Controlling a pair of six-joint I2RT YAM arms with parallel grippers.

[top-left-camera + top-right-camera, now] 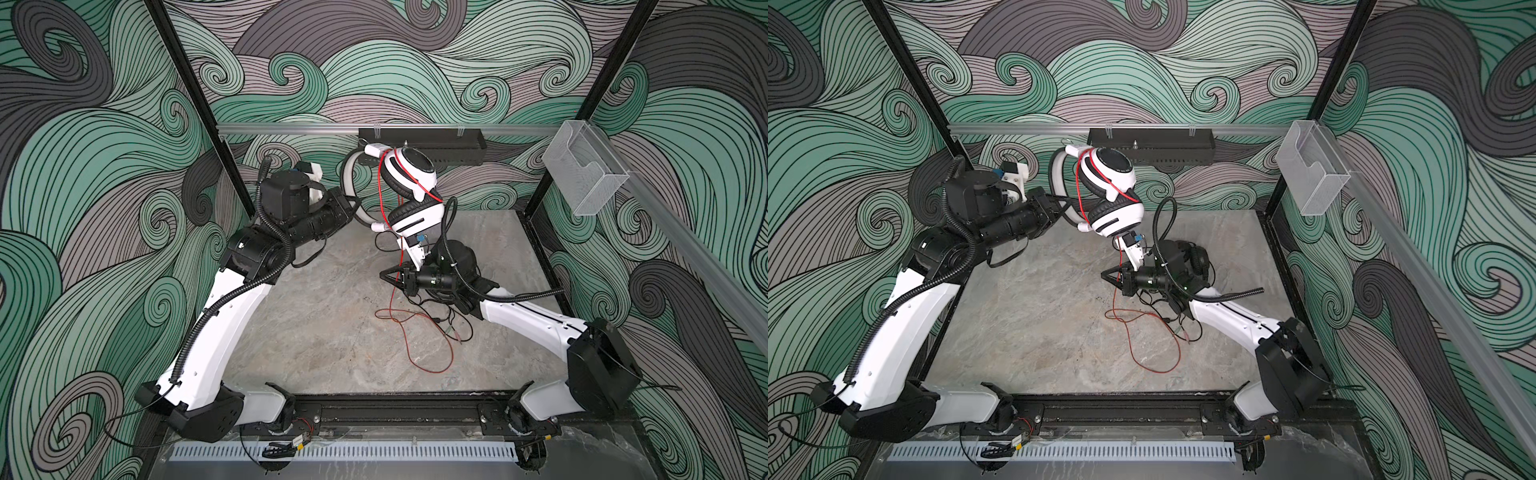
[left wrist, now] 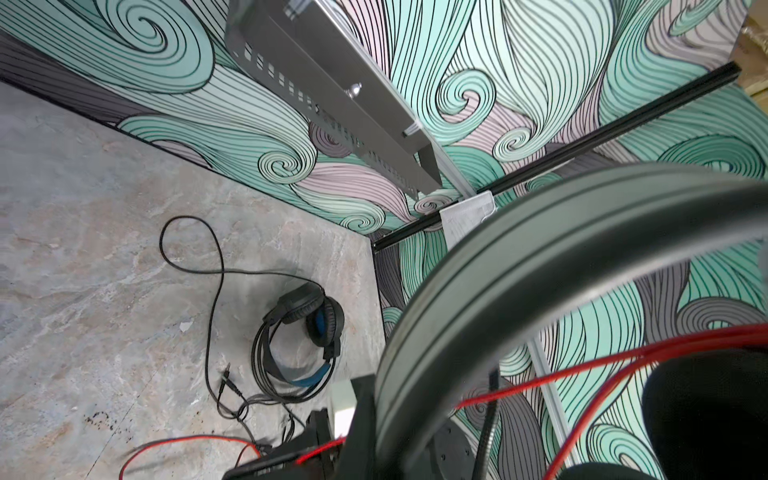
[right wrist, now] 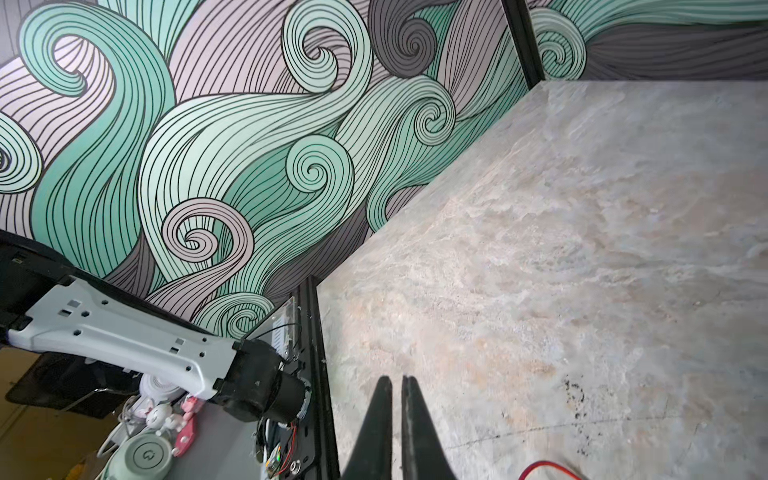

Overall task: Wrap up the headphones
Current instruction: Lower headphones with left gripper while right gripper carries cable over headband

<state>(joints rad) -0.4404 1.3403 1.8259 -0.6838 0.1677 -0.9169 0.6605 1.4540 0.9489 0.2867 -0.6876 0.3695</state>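
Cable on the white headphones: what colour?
Red. The cable shows best in a top view, hanging from the white headphones onto the table.

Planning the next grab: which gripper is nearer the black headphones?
Right. The right gripper is in the air, nearer the black headphones; the left gripper is raised farther away, clamped on the white headphones.

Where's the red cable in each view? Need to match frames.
Both top views: red cable hangs from the white headphones and loops on the tabletop, right of centre.
Left wrist: bottom edge, also lower right.
Right wrist: bottom edge, right of centre.
Landmark: dark specks on the tabletop near it.
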